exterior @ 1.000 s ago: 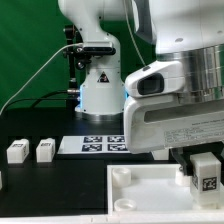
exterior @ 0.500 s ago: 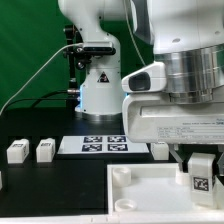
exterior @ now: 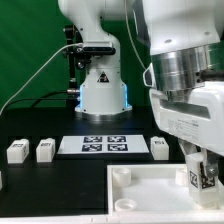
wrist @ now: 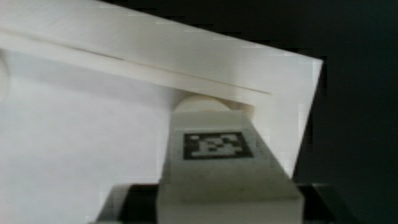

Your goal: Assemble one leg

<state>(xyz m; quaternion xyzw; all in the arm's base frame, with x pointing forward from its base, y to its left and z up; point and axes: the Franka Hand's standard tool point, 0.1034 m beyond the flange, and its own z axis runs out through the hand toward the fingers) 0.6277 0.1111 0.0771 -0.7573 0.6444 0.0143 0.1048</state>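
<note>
One gripper: fingers pinching the leg, one on each side
Leg: upright in the grip, marker face to the exterior camera, over the slab's corner on the exterior view's right; can't tell if it touches
Wrist view: leg end-on against the slab, near its edge
Slab: flat, white, socket in near corner
Spare legs: two well apart from the slab, one just behind it
Marker board: flat, near the slab's far edge
</note>
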